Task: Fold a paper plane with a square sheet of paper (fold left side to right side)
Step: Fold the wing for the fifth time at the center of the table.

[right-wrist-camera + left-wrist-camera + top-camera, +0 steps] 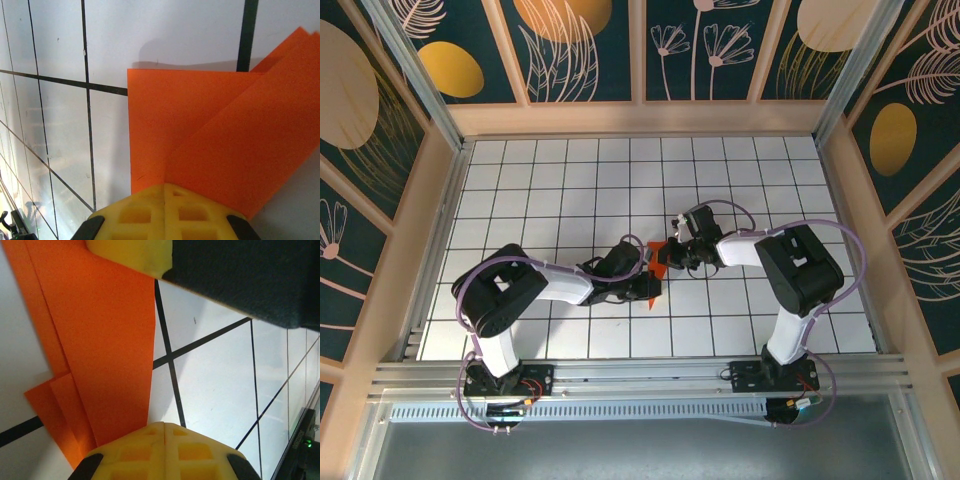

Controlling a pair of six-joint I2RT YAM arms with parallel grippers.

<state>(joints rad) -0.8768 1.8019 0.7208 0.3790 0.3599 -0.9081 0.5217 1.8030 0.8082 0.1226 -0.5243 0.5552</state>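
The bright orange sheet of paper (660, 263) lies flat on the white gridded table, folded into overlapping layers with straight creases. The arms cover most of it from above, so I cannot tell whether it has the form of the paper plane. My left gripper (651, 274) is shut. In the left wrist view its yellow tip (165, 424) rests at the right edge of the paper (100, 340). My right gripper (669, 258) is shut as well. Its tip (165, 185) presses down on the paper (210, 130) where a diagonal crease starts. A right gripper finger (135, 255) rests on the paper's far end.
The table (570, 180) is white with black grid lines, walled by wooden panels on three sides. A metal rail (640, 375) carrying both arm bases runs along the near edge. The right arm's black body (240, 275) hangs close above the left gripper.
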